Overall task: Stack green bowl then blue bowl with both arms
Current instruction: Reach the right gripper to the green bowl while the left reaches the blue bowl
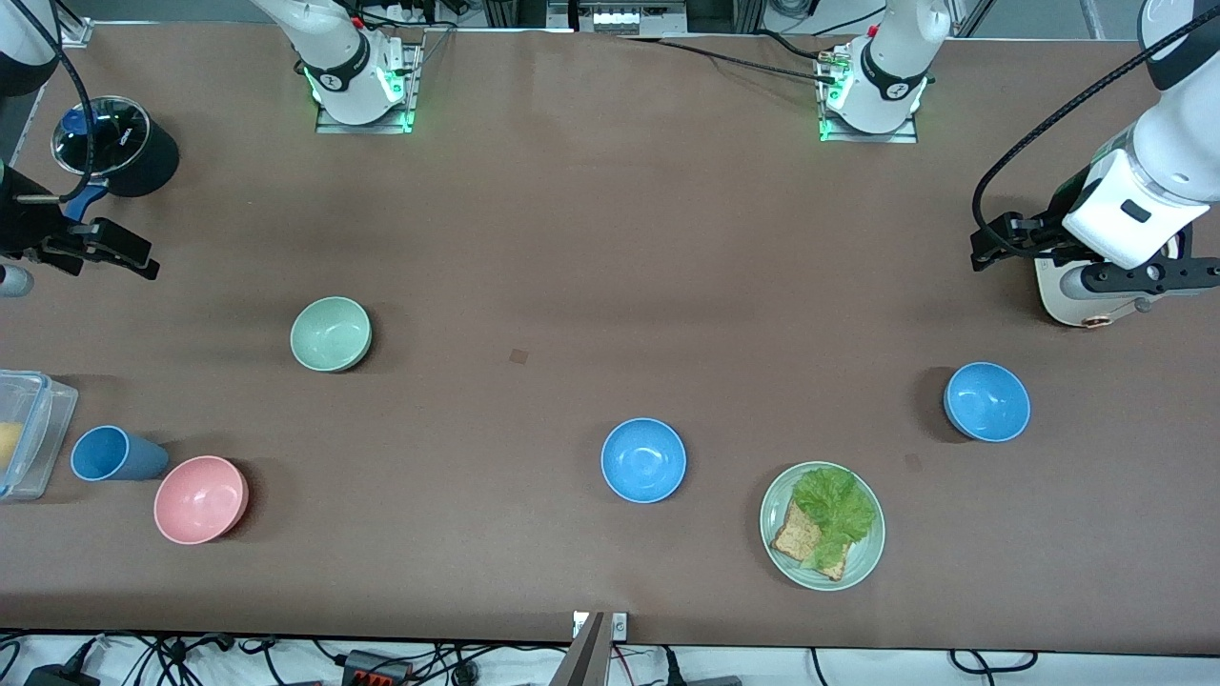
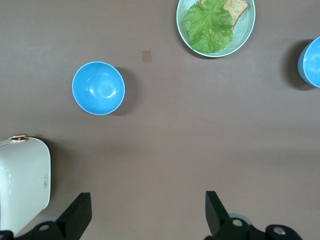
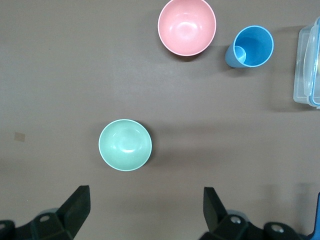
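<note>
The small, glossy, pale mint-green bowl (image 1: 331, 333) sits upright on the brown surface (image 1: 572, 238) toward the right arm's end. From it, the nearer sky-blue glossy bowl (image 1: 643, 460) lies at about four o'clock in the front view. The second blue bowl (image 1: 987, 401) stands toward the left arm's end. The left end effector (image 2: 145, 215) and the right end effector (image 3: 145, 212) hover wide open, empty, their fingertips partly cut off at the frame edge. A clear lidded container (image 1: 24, 433) is cropped too.
</note>
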`<state>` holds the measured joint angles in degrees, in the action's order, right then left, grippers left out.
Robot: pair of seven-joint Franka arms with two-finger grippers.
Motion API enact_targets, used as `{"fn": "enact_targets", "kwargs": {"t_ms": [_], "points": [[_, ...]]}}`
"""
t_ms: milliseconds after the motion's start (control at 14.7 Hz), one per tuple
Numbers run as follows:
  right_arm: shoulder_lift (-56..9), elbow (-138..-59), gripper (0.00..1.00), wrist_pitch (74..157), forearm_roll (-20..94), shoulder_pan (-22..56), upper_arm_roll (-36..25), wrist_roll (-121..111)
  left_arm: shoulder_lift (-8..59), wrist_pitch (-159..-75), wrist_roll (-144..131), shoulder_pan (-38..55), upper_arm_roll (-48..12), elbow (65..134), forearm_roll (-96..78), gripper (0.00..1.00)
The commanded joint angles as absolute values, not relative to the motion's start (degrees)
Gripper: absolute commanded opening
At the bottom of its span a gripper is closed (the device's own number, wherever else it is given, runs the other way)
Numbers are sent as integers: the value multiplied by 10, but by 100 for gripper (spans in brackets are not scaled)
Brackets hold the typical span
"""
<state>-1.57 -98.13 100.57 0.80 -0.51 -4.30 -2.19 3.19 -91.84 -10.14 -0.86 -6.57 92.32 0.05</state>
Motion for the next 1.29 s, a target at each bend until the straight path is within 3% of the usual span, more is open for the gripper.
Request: {"fn": "enact_targets", "kwargs": {"t_ms": [0,475,815,1222], "points": [[-1,-998,100,1013,-3,-6,-40,-27,25,-918,-99,-10,-65,929,-4,100],[-17,-998,100,1013,-4,-5,-39,-28,40,-921,-100,-11,-65,924,-5,100],[-111,-999,100,1027,-4,3,-39,-27,61,-920,-99,-33,-56,925,6,100],[-245,-999,100,1101,0,6,-39,-25,171,-995,-76,-117,-56,917,54,100]]}}
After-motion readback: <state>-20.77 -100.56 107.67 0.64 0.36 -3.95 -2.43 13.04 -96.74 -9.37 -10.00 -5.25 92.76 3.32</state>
